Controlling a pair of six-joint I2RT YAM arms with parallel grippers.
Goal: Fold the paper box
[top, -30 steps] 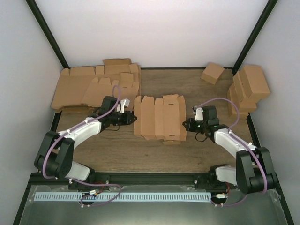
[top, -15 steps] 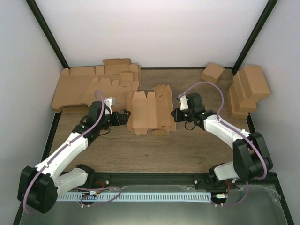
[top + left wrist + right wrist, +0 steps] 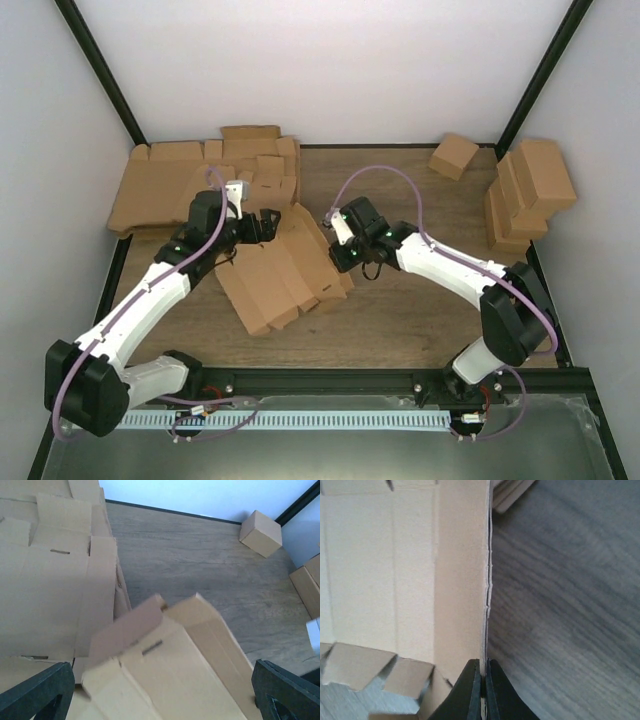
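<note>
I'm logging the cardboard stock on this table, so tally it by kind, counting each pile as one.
1 loose box blank
1 pile of flat blanks
1 lone folded box
1 pile of folded boxes
Total: 4

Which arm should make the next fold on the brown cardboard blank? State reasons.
Left. The right gripper is shut on the brown cardboard blank, anchoring its edge; the left gripper hangs open over the flaps, free to fold.
</note>
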